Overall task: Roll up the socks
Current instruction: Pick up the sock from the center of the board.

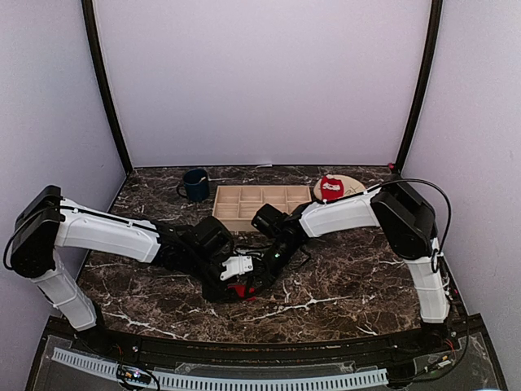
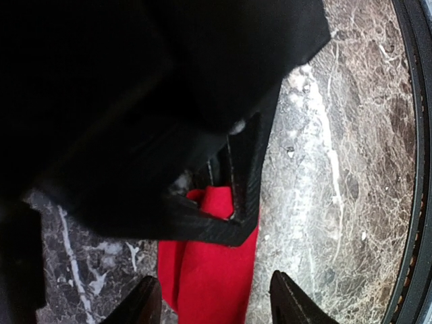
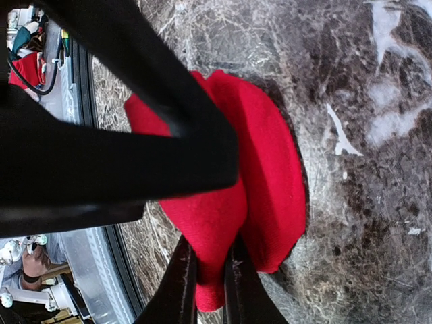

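Note:
One red sock (image 1: 239,289) lies on the marble table between both grippers. In the right wrist view my right gripper (image 3: 210,287) is shut on a fold of this sock (image 3: 270,175), pinched between its fingers (image 3: 181,283). In the left wrist view my left gripper (image 2: 216,305) is open, its fingertips (image 2: 291,304) on either side of the sock (image 2: 209,270) without touching it; the right gripper's black body hides the sock's far end. The second red sock (image 1: 330,187), with a white print, lies bunched on the tan plate (image 1: 352,184) at the back right. In the top view the left gripper (image 1: 230,283) and right gripper (image 1: 259,273) are close together.
A wooden compartment tray (image 1: 260,205) stands at the back centre. A dark blue mug (image 1: 195,185) stands to its left. The table's near edge with a black rail (image 2: 408,202) runs close to the grippers.

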`<state>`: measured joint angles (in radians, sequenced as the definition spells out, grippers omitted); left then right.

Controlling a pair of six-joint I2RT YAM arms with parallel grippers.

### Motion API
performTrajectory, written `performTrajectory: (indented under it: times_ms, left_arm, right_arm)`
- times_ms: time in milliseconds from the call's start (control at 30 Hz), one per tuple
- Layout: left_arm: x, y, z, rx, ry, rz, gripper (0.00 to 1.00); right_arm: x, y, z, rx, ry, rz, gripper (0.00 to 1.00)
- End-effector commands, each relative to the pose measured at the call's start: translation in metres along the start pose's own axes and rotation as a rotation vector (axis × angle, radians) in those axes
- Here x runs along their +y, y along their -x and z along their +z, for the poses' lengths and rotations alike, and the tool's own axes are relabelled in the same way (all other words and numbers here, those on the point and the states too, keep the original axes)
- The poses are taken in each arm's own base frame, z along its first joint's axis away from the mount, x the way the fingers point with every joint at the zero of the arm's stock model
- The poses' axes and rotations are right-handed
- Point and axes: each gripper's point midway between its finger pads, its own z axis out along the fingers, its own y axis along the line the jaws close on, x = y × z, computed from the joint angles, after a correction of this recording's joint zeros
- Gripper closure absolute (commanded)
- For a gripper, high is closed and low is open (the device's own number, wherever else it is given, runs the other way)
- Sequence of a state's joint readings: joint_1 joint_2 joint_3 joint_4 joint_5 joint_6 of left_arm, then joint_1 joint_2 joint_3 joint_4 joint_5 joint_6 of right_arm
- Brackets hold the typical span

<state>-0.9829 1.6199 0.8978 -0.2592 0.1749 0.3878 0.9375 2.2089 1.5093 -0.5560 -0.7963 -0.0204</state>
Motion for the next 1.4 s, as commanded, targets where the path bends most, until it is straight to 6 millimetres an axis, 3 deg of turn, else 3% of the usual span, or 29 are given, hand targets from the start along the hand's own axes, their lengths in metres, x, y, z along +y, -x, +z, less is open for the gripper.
performTrajectory:
  times_ms: [0, 400, 900, 1367]
  left_arm:
    - [-0.004, 0.001, 0.004, 0.021, -0.017, 0.028, 0.43]
    - [-0.003, -0.003, 0.018, 0.064, -0.026, 0.04, 0.46]
    - [-0.002, -0.028, 0.034, 0.163, 0.031, 0.068, 0.57]
    - [-0.001, -0.051, 0.042, 0.258, 0.059, 0.035, 0.55]
  right_arm:
    - [-0.004, -0.003, 0.003, 0.022, 0.011, 0.015, 0.97]
    - [-0.003, -0.004, 0.003, 0.029, 0.025, 0.014, 0.98]
    - [-0.002, -0.009, 0.005, 0.039, 0.041, 0.018, 0.98]
    - [-0.005, -0.017, 0.0, 0.046, 0.049, 0.033, 0.99]
